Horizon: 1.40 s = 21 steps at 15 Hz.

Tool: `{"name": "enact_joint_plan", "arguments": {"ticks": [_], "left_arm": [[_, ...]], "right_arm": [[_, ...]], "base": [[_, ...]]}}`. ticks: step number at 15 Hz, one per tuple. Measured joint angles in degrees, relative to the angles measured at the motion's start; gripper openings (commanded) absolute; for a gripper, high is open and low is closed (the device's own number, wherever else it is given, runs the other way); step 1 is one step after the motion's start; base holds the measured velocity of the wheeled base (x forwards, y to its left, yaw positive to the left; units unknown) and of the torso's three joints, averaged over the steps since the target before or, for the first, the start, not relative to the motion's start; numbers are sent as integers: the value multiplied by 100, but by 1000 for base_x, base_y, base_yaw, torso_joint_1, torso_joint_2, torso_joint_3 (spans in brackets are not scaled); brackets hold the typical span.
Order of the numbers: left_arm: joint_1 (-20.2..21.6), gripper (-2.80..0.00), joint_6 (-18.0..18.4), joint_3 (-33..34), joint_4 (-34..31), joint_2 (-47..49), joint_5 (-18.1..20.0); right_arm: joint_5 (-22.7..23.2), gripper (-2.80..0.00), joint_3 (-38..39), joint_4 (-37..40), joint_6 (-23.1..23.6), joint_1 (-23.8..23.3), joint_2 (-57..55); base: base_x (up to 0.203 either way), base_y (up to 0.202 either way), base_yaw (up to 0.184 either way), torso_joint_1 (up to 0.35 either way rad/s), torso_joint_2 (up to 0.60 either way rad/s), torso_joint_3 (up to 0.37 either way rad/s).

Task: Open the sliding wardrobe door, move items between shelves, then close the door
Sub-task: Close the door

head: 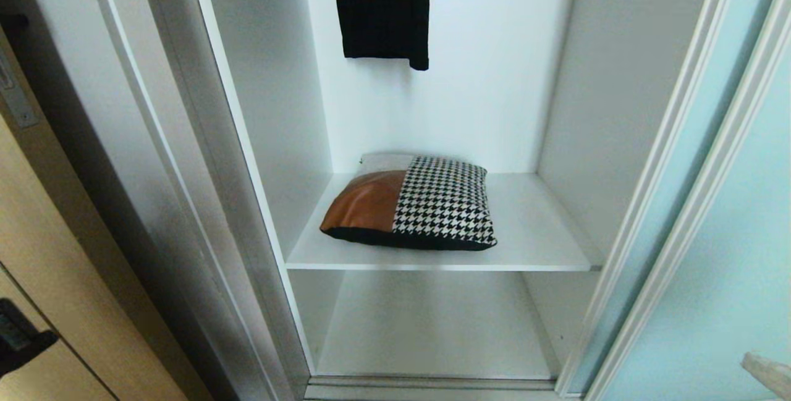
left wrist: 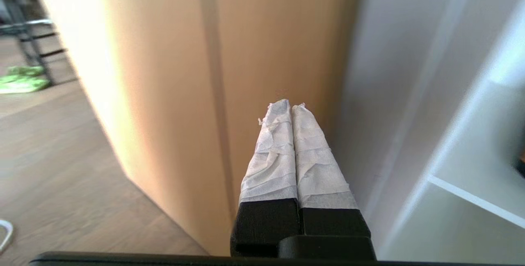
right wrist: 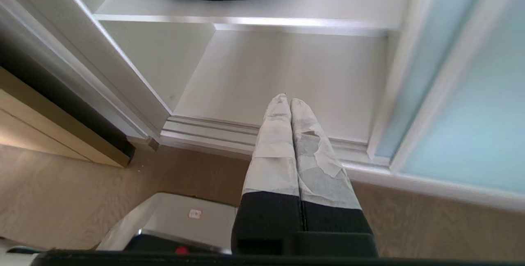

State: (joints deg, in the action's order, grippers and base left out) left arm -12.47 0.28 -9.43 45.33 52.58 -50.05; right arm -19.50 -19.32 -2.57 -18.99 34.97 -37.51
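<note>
Right claw [right wrist: 287,101]: hung low before the wardrobe threshold, tape-wrapped fingers pressed together on nothing, tips aimed at the bottom shelf [right wrist: 287,73] inside.
Left claw [left wrist: 286,106]: off to the left side, fingers likewise pressed together and empty, facing the tan wood door [left wrist: 184,73] beside the wardrobe (nowhere near the cushion).
Sliding door [head: 729,253]: the pale blue frosted panel stood pushed aside to the right, leaving the white interior open to the front.
Bottom shelf: bare white board at the foot of the opening, directly under the upper board.
Upper shelf [head: 544,234]: carried the cushion [head: 411,211], which lay flat, left of centre, brown leather part to the left, houndstooth part to the right, black underside showing along the front edge.
Black garment [head: 383,5]: hung above and behind the cushion, well apart from it.
Step in hand: judged from the open door and the cushion untouched on its board, the moving step looked about to start; closing was not yet due.
Next move calls for: at least one claw to spread and reach up and in to the cushion's front edge; a soft, bulky thing like that would probably want both claws, one at each side, then a level carry down to the bottom board.
</note>
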Motion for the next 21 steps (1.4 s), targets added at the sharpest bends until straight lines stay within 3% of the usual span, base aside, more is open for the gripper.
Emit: {"name": "enact_joint_plan", "arguments": {"ticks": [5,10,14,18,21], "left_arm": [[750,-280,377,741,-514,-1879,622],[1070,-280,808,829,-1841,-3629,1410],[1200,-280,745,888,-3326,-4872,2166],[1236,-280,550,816,-4347,-5209,4157],[1236,-280,-307,785,-4602,-5258,4914]], "right_arm": [[47,-280,13,440,-221,-163,776],[234,-280,136,717,-311,-168,1176],[249,-280,147,797,-325,-168,1377],[242,-280,272,847,-308,-165,1525],[233,-280,317,856,-295,-163,1599]], "base": [[0,0,0,0,0,0],[0,0,0,0,0,0],[0,0,0,0,0,0],[0,0,0,0,0,0],[0,0,0,0,0,0]]}}
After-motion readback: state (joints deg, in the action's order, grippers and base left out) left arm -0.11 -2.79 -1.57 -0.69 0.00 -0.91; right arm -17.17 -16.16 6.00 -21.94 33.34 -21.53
